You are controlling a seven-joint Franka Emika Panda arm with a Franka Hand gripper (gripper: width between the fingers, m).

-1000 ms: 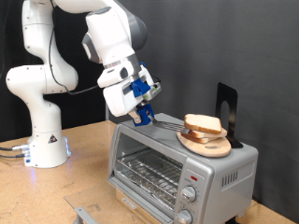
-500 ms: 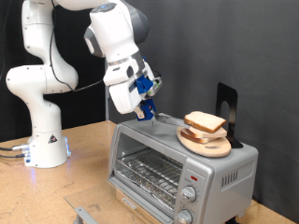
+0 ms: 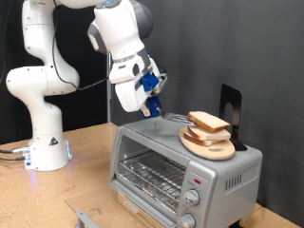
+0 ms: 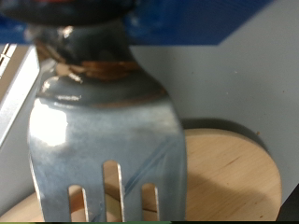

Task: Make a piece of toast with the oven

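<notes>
Evidently little is done: the claw (image 3: pixel 154 106), clamped on a fork (image 3: pixel 169 117), hangs over the oven (image 3: pixel 180 166) top near its back edge, tines toward the stack of bread slices resting on the wooden plate (image 3: pixel 211 146), door shut, rack bare.

looks like a robotics lab bench, not a kitchen: white arm (image 3: pixel 57 66) bolted on a plain wooden table (image 3: pixel 85 166), black curtain backdrop (image 3: pixel 247 47), cables (image 3: pixel 9 152) trailing off the base, and a lone toaster oven (image 3: pixel 180 166) staged as a prop.
</notes>
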